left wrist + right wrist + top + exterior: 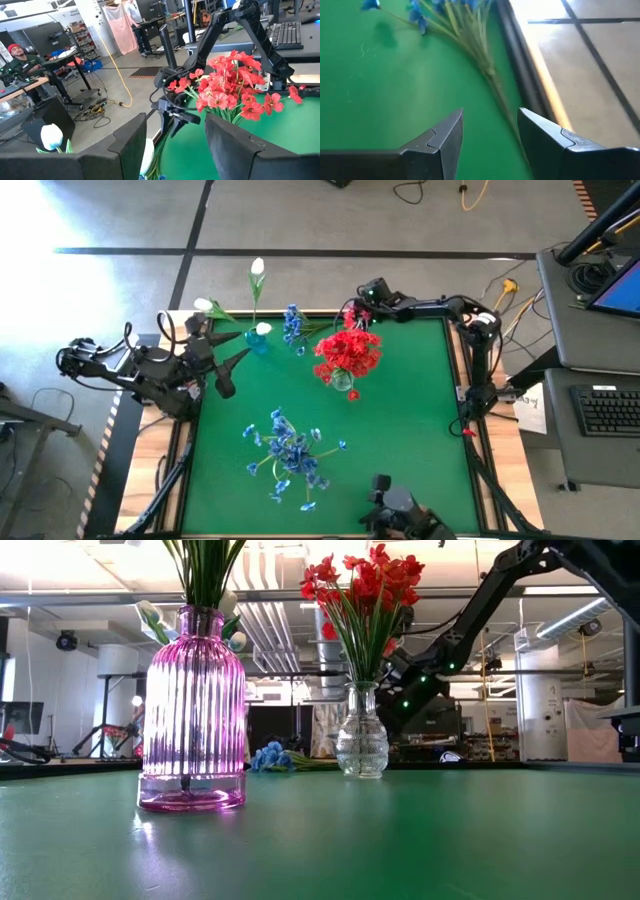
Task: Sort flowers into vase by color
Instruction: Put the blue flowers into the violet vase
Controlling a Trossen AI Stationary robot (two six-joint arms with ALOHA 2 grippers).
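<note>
Near side, blue blooms [290, 455] already stand in the pink vase [192, 710]; mid-table, reds [347, 352] fill the clear vase [361, 745]. At the far edge a loose blue spray [465, 30] lies flat w/ the right gripper [490, 120] just short of its stems, jaws apart, empty. So blue pickup is in hand: nxt, drop over the stems, pinch, lift. Left gripper [243, 344] waits by the white tulips [257, 267], jaws apart, holding nothing.

High view: the whole green table [400, 430] is seen from straight above.
Low view: the table is crossed level from its surface, close behind the pink vase [192, 710].
Left wrist view: the red flowers [235, 95] are faced.
Right wrist view: the blue spray [445, 15] lying by the table edge is seen close.
Shared: the red flowers are seen in the high, low and left wrist views.
</note>
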